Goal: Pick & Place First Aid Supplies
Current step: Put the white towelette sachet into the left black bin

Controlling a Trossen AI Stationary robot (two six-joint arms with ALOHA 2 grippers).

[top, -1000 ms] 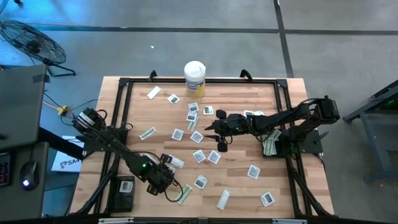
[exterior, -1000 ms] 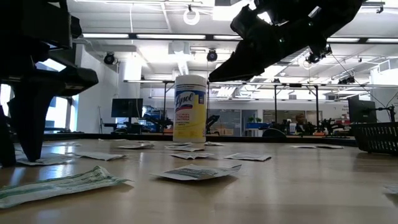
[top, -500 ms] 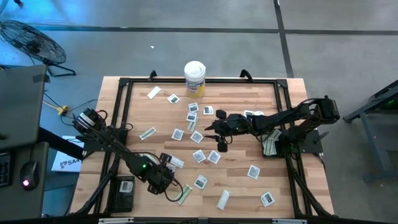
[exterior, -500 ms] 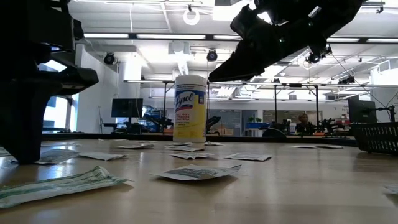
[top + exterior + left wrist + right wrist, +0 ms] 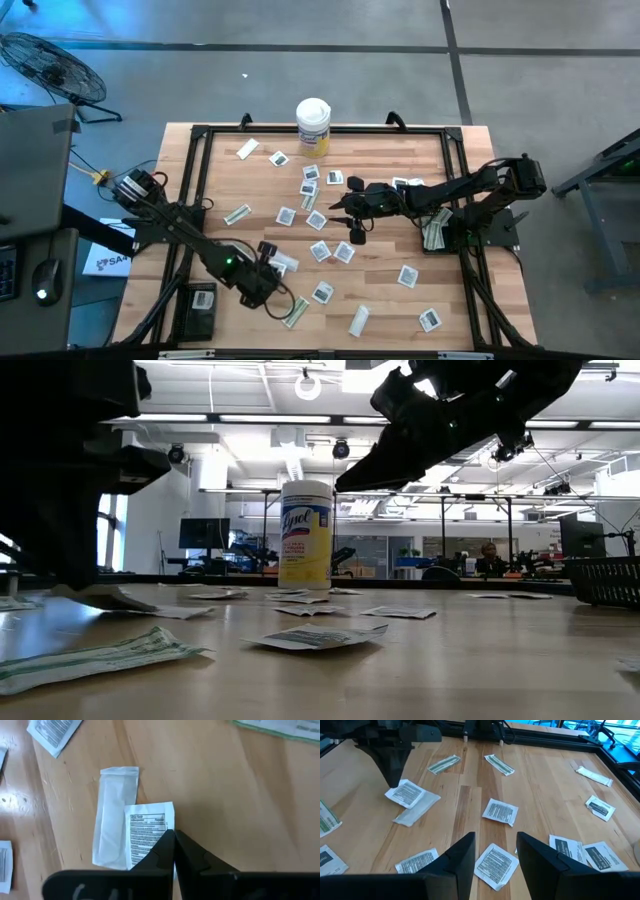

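The left gripper (image 5: 173, 836) sits low over the near-left part of the wooden table (image 5: 400, 300), its two dark fingers pressed together on the edge of a square white sachet (image 5: 147, 832) printed with small text. In the left wrist view the fingertips meet with no gap and the sachet's corner disappears between them, so it is pinched closed on that packet. Directly beside the sachet, partly tucked under it, lies a plain oblong white wrapper (image 5: 116, 815). Another printed sachet (image 5: 55, 735) lies farther ahead of the fingers, and a pale-green wrapper (image 5: 280, 727) lies off to one side, well apart. In the high view the same gripper (image 5: 262, 268) shows near the table's front edge, with a long green-striped wrapper (image 5: 296, 313) just to its front right. The right gripper (image 5: 494, 851) hangs above the middle of the table with its fingers partly open and nothing between them; several square sachets (image 5: 501, 812) lie flat on the wood below and ahead of it. A tall white canister (image 5: 313, 126) with a yellow label stands upright at the far edge, well away from both grippers.
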